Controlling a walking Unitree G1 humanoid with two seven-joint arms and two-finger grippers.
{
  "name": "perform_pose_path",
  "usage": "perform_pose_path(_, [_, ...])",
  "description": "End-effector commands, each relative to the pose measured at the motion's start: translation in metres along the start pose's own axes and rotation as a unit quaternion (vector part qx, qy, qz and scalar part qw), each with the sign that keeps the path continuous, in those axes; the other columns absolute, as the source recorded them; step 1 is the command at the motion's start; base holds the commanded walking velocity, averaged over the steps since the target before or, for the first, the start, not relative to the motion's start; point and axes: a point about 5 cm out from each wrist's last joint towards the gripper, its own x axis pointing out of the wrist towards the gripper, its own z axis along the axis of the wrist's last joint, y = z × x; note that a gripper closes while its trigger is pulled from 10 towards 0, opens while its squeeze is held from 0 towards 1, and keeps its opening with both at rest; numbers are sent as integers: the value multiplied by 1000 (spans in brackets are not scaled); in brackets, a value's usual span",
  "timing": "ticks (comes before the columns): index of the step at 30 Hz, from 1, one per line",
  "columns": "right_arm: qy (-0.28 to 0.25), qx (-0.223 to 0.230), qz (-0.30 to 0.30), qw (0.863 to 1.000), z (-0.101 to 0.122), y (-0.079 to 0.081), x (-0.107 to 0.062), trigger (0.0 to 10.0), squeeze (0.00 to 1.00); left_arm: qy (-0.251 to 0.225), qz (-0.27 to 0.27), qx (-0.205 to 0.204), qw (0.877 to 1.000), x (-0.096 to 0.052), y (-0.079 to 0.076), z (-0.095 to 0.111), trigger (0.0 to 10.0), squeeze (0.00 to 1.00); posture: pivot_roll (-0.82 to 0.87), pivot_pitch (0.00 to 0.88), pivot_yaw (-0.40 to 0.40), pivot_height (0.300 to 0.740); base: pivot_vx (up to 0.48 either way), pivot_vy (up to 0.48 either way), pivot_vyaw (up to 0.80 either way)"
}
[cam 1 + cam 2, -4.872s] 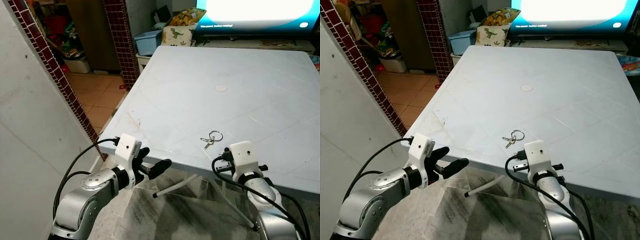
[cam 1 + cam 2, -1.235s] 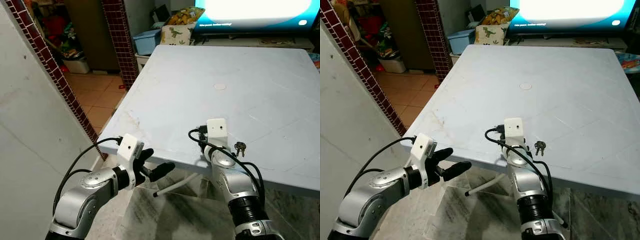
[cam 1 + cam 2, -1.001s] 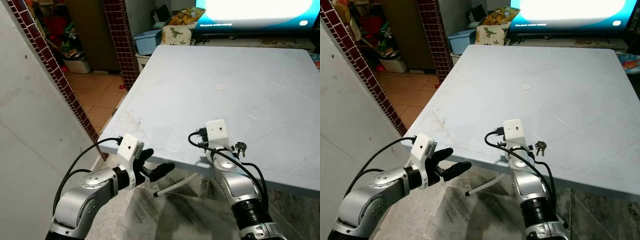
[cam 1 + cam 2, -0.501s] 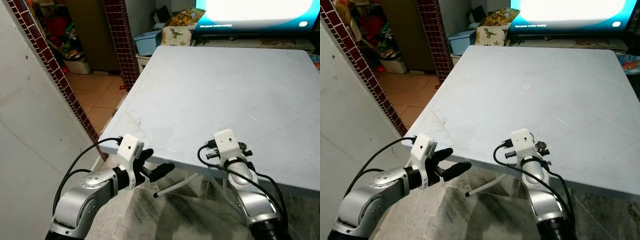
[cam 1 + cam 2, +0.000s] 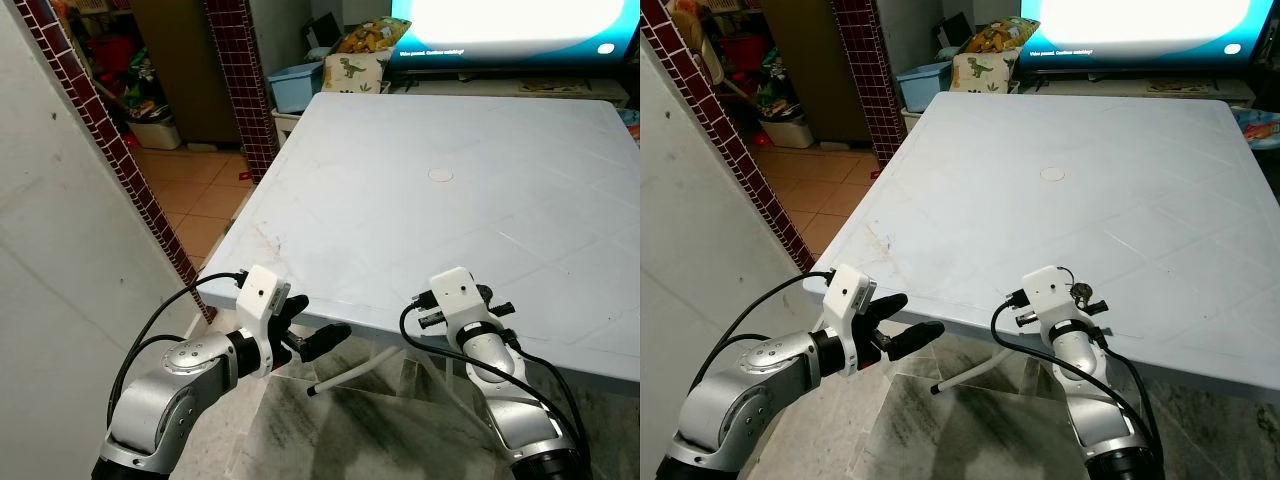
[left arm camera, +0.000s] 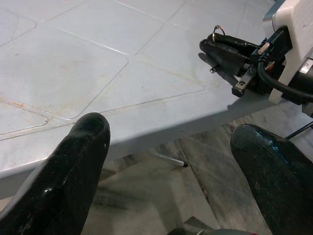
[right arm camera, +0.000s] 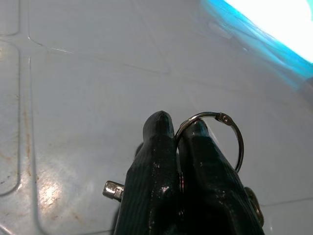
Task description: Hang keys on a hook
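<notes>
At the worktop's (image 5: 420, 200) near edge, the right gripper (image 7: 176, 129) is clenched on the keys' (image 7: 215, 139) ring. Keep that pinch firm and lift straight up. Left gripper (image 6: 171, 161) hangs released beside the edge.

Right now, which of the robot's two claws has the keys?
The right gripper: its black fingers are pinched shut on the key ring just over the white table. The left gripper hangs open beside the table edge.
</notes>
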Motion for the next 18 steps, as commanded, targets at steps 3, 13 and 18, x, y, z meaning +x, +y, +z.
perform_pose_path(3, [-46,-36,5,998,15,-1,5,10000,0,5,10,8,1000,-1,4,1,10000,0,6,15,148,740,0,0,0])
perform_pose_path(13, [-149,-126,-4,981,41,-10,6,10000,0,-33,65,18,997,0,15,10,10000,0,4,7,143,740,0,0,0])
perform_pose_path(18, [-176,-104,-20,979,52,-16,3,10000,0,-66,129,22,989,-3,28,17,10000,0,-3,0,139,740,0,0,0])
